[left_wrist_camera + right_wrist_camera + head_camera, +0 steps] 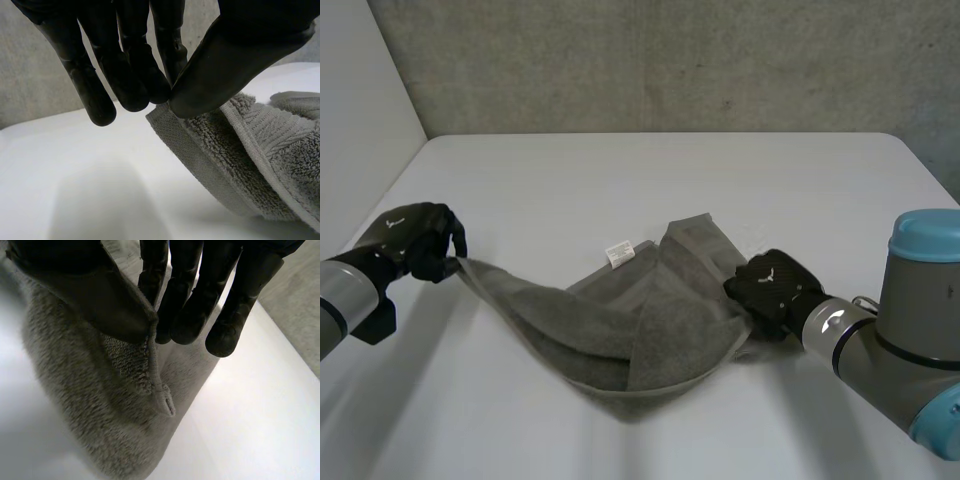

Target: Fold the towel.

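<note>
Centrally, grey towel (650, 330) drapes onto white table (620, 190) before concrete wall (670, 60).

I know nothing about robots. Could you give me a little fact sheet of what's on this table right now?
towel: grey, bunched, stretched between both hands
left robot hand: pinches a towel corner between thumb and fingers
right robot hand: pinches the towel's hem at the other end
tag: white, on the towel
table: white
fold: not yet done

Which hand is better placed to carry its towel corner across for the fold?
Probably left: left hand pinches a towel corner stretched clear of the heap; right hand pinches at the heap.
</note>
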Controlling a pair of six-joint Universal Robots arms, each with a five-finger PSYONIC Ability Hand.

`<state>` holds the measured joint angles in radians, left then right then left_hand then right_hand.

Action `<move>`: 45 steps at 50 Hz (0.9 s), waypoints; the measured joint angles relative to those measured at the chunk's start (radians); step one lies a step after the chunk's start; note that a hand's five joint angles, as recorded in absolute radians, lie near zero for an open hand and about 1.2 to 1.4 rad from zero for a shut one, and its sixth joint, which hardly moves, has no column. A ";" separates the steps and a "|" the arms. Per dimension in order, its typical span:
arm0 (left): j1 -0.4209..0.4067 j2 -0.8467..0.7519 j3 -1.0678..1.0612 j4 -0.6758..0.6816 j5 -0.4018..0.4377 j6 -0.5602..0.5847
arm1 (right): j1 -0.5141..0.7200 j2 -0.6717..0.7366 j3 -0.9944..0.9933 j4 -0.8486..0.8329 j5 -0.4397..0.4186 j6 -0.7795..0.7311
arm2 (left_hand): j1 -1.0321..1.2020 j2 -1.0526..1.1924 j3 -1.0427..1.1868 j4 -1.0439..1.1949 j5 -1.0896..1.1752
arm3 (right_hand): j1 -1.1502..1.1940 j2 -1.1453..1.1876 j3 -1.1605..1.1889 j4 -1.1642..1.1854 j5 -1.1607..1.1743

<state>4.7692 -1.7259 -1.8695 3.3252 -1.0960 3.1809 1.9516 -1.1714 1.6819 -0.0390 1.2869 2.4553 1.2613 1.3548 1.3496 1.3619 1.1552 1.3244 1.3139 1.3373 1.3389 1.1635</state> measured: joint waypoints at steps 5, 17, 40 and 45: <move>-0.002 0.076 0.027 -0.025 0.000 0.000 | -0.012 -0.107 -0.059 0.011 0.001 0.076 | 0.000 0.000 0.000 0.000 0.000 | 0.000 0.000 0.001 0.000 0.000; 0.023 0.442 0.325 -0.220 0.029 -0.156 | -0.125 -0.462 -0.567 0.381 0.008 0.193 | 0.000 0.000 0.000 0.000 0.000 | 0.000 0.000 0.005 0.000 0.000; 0.127 0.005 0.335 -0.389 0.068 -0.122 | -0.112 -0.064 -0.702 0.827 0.101 -0.212 | 0.000 0.000 0.000 0.000 0.000 | 0.000 0.000 0.006 0.000 0.000; 0.036 -0.156 0.511 -0.433 -0.045 -0.043 | -0.036 0.027 -0.833 0.727 0.157 -0.214 | 0.000 0.000 0.000 0.000 0.000 | 0.000 0.000 0.006 0.000 0.000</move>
<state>4.8048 -1.8818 -1.3588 2.8924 -1.1409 3.1376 1.9160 -1.1443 0.8488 0.6878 1.4434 2.2416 1.2613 1.3550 1.3496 1.3620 1.1552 1.3246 1.3140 1.3436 1.3390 1.1635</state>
